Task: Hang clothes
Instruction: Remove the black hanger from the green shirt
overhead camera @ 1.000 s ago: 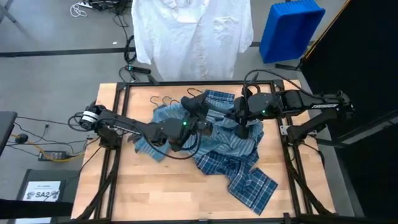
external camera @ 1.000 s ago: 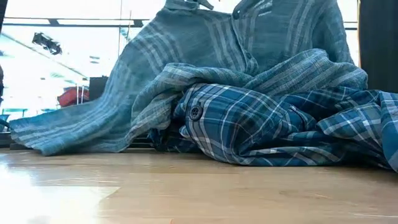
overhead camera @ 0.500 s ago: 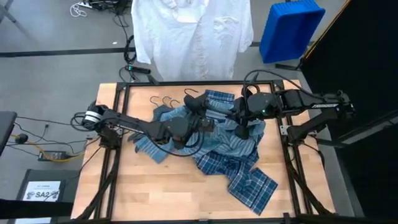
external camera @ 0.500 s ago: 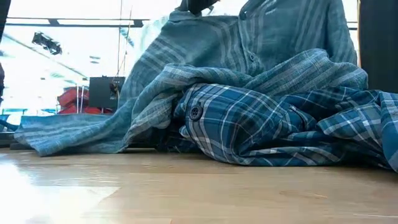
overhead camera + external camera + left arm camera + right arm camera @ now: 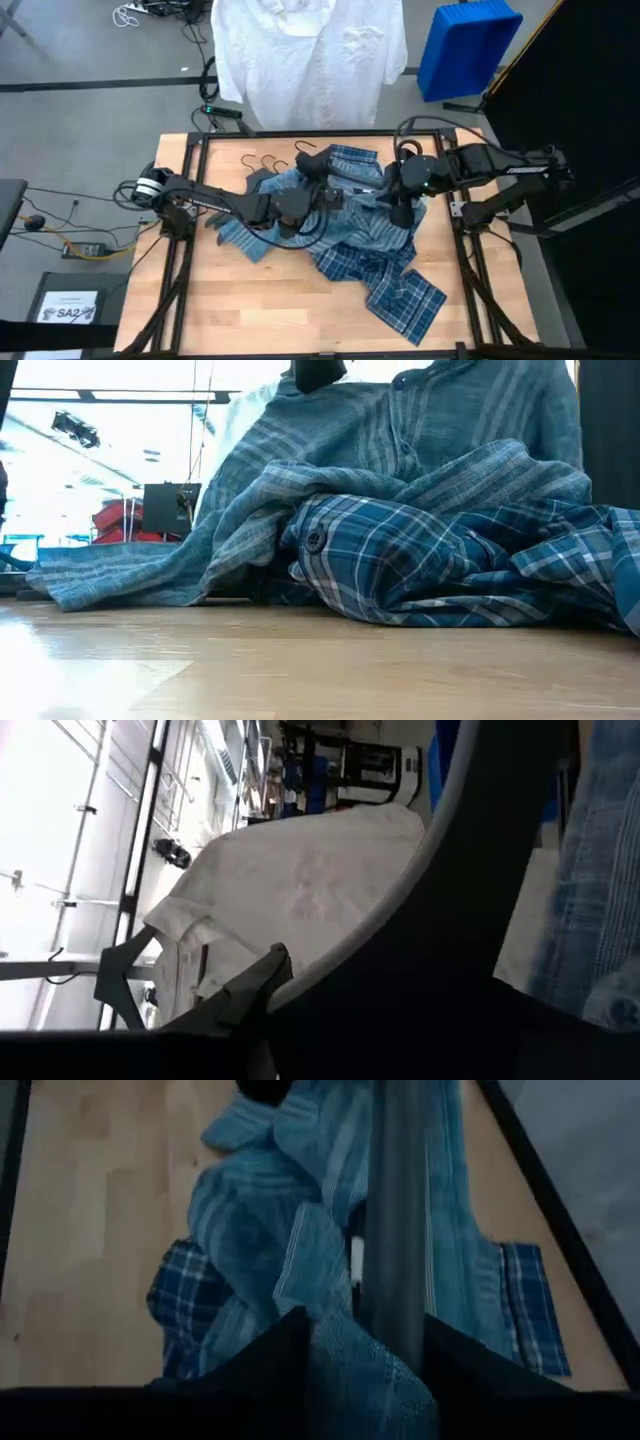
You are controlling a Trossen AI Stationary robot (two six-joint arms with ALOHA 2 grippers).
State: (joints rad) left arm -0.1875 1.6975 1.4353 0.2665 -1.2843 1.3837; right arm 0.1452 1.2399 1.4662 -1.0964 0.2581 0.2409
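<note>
The light blue-grey striped shirt (image 5: pixel 345 205) lies bunched over the darker plaid shirt (image 5: pixel 400 290) at mid-table, and its upper part is raised (image 5: pixel 400 430). My left gripper (image 5: pixel 318 187) reaches in from the left and is shut at the striped shirt's top (image 5: pixel 318 372). From the right, my right gripper (image 5: pixel 397 195) is shut on a dark grey hanger (image 5: pixel 395 1220) that lies in the striped cloth. The white shirt (image 5: pixel 310 55) hangs beyond the table's far edge. My left gripper holds the striped shirt near its collar edge (image 5: pixel 300 400), coming from above. The cloth falls away below it on both sides onto the table. A dark curved bar (image 5: pixel 470 890) fills its wrist view and hides the fingers and the hold. My right gripper has the hanger's straight bar (image 5: pixel 392 1315) between its two fingers, with a fold of striped cloth (image 5: pixel 335 1340) beside it. The bar runs on along the fingers, away from the gripper and over the shirt. How far back it reaches does not show.
Spare hangers (image 5: pixel 268 162) lie at the far left of the wooden table (image 5: pixel 220 300). A blue bin (image 5: pixel 465 45) stands on the floor beyond the far right corner. Bare wood runs along the near edge and the left side.
My left gripper has gone a little toward the far right, drawing the striped shirt's top with it; the shirt's left side now slopes more steeply, while its hem stays on the table. My right gripper has shifted slightly toward the right edge.
</note>
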